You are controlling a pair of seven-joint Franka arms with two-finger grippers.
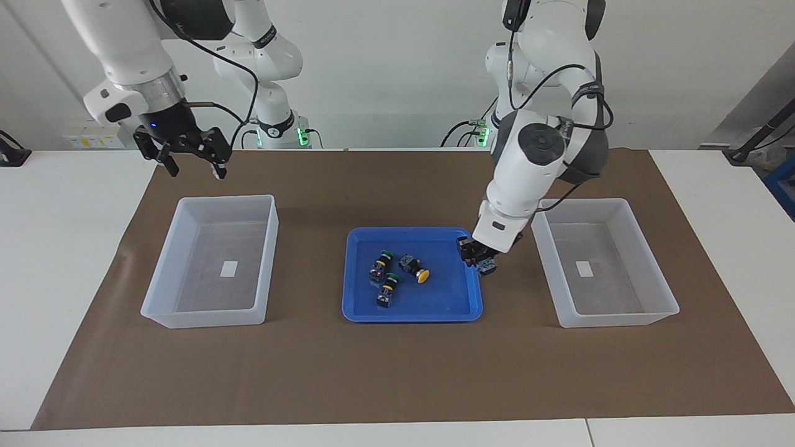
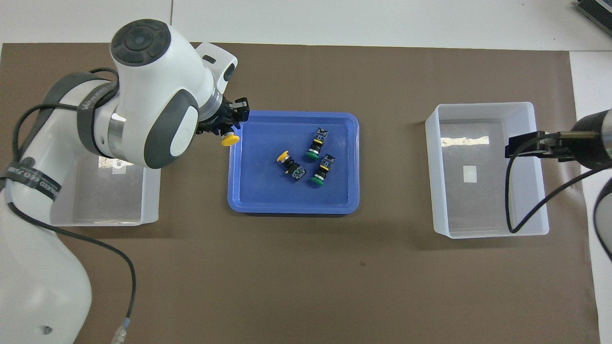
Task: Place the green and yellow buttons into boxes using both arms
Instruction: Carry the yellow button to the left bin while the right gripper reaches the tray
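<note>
My left gripper [image 1: 478, 257] is shut on a yellow button [image 2: 230, 140] and holds it just over the edge of the blue tray [image 1: 435, 304] at the left arm's end. In the facing view only the button's dark body [image 1: 487, 267] shows. In the tray [image 2: 267, 191] lie one yellow button [image 1: 415, 268] [image 2: 290, 165] and two green buttons [image 1: 380, 264] [image 1: 389, 288], also in the overhead view [image 2: 316, 143] [image 2: 322, 169]. My right gripper [image 1: 194, 166] [image 2: 521, 145] is open and empty, raised over the edge of the box [image 1: 205, 318] [image 2: 487, 229] at the right arm's end.
The second box [image 1: 621, 318] stands at the left arm's end; the left arm covers most of it in the overhead view [image 2: 148, 191]. Both boxes hold only a white label. A brown mat [image 1: 397, 372] covers the table under everything.
</note>
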